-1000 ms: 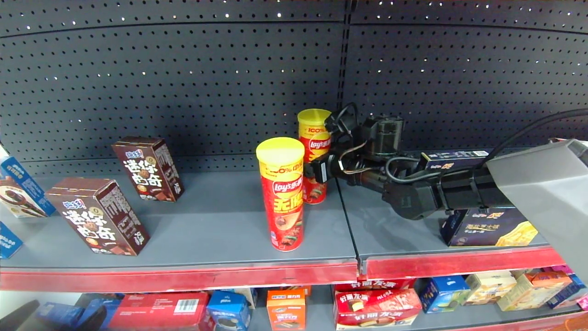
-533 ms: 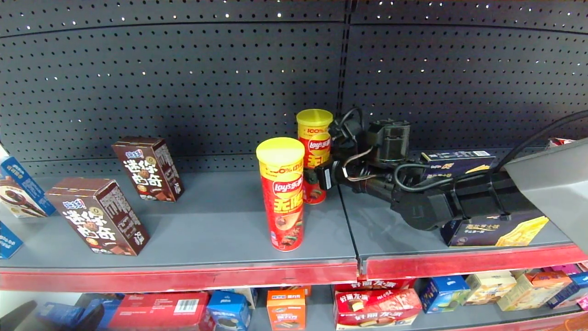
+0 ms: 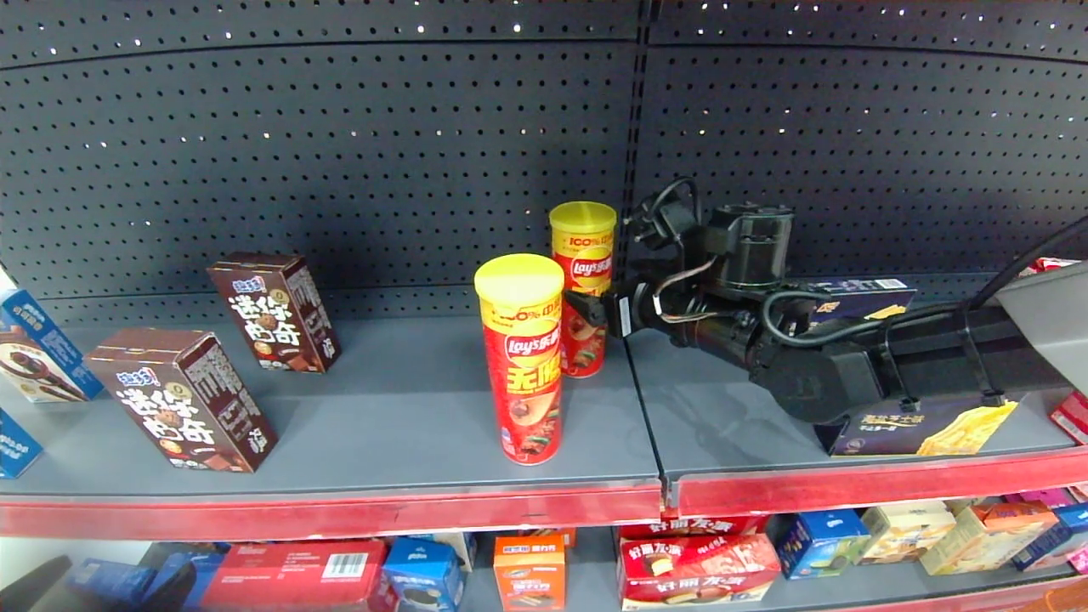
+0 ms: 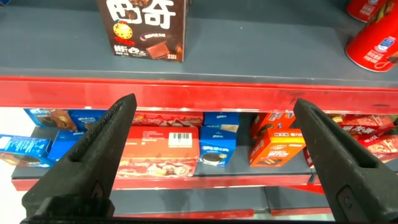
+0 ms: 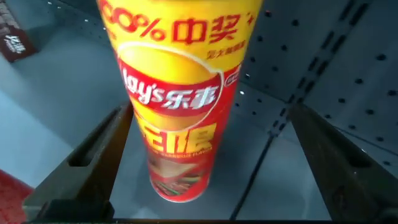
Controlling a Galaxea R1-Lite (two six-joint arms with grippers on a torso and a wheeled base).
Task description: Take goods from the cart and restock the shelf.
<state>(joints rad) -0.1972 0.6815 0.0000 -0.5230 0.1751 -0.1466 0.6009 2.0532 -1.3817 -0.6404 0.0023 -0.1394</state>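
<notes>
Two red chip cans with yellow lids stand on the grey shelf (image 3: 391,425). The front can (image 3: 520,357) is near the red shelf edge. The rear can (image 3: 582,285) stands upright by the pegboard, and my right gripper (image 3: 592,313) is at its right side. In the right wrist view that rear can (image 5: 180,106) stands between the fingers of my right gripper (image 5: 211,112), which is open and not touching it. My left gripper (image 4: 214,102) is open and holds nothing, in front of the red shelf edge (image 4: 199,93).
Two brown cookie boxes (image 3: 276,310) (image 3: 183,399) stand left of the cans, with blue boxes (image 3: 38,348) at the far left. Dark blue boxes (image 3: 918,421) lie under and behind my right arm. The lower shelf (image 3: 527,569) holds several boxes.
My right arm has drawn back to the right and risen a little. The rear can stays standing on the shelf, free of the fingers.
</notes>
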